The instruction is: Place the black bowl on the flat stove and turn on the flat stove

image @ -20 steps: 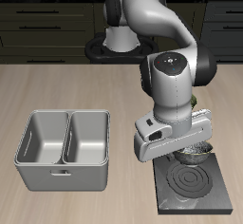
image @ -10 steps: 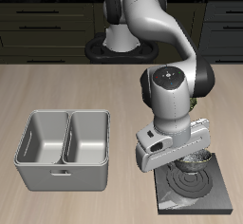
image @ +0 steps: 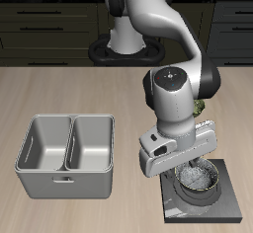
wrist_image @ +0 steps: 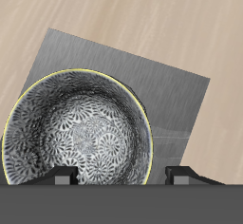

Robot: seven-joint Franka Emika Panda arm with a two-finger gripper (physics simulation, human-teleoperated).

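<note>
Since the black bowl (image: 201,180) must end up on the flat stove (image: 227,199), let go, sitting on the burner rings, upright, rim level. Gripper (image: 194,168) open at its rim from above, fingers straddling the wall. Touching the stove. Grey caddy (image: 67,154) well apart on table (image: 59,94).

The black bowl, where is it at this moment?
In the exterior view the black bowl is on the flat stove near the table's front edge, directly under the end effector; it rests on the burner.
</note>
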